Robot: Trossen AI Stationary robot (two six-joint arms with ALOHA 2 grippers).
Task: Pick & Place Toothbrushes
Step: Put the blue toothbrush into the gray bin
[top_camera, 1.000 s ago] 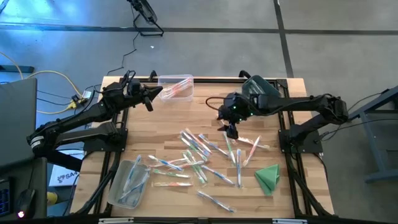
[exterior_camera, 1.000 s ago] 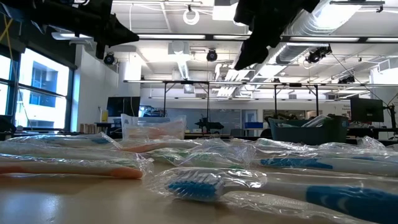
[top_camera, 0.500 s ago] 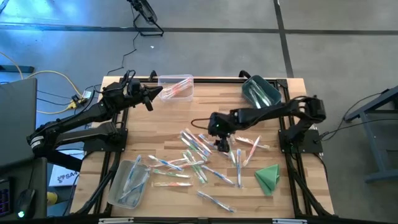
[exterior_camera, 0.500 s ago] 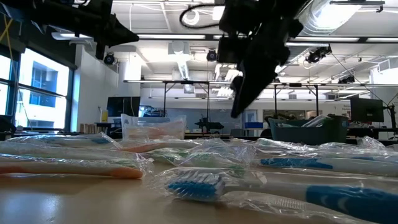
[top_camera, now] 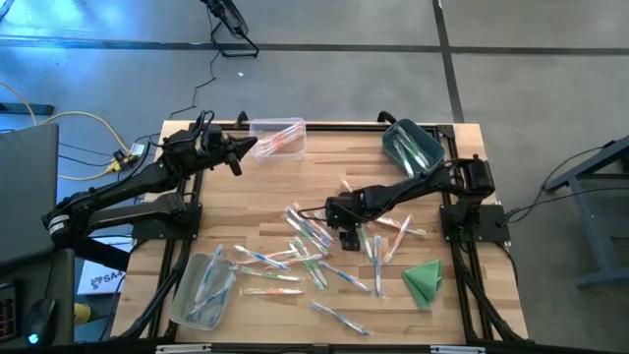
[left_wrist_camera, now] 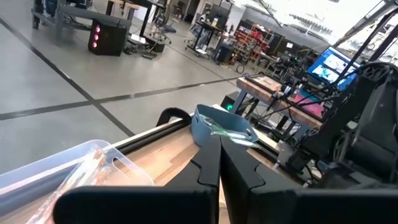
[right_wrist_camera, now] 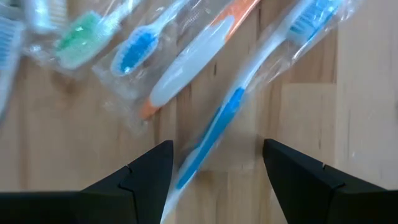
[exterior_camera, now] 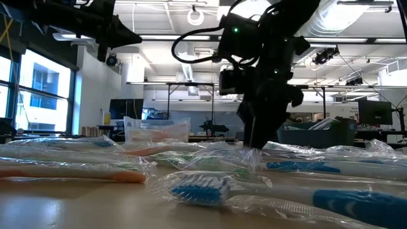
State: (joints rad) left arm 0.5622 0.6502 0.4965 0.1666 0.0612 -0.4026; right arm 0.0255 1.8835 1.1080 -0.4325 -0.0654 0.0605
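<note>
Right tool (right_wrist_camera: 214, 171) hangs low over the worktop (top_camera: 324, 172), fingers spread either side of a blue-handled toothbrush (right_wrist_camera: 214, 134) among the scattered toothbrushes (top_camera: 314, 246), seemingly lined up to grab it, while the left tool (top_camera: 234, 157) waits clenched and empty beside the clear bin (top_camera: 278, 139).

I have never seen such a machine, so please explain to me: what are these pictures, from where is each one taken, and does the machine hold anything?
It is a robot with two dark arms at a wooden table. One picture looks straight down, one looks level across the table top, and two come from cameras on the wrists. Wrapped toothbrushes lie scattered on the wood, with a folded green cloth and three bins at the edges. The right gripper is low over the pile, fingers open on either side of a blue toothbrush, not yet gripping it. The left gripper waits, shut and empty, beside the clear bin at the far edge.
</note>
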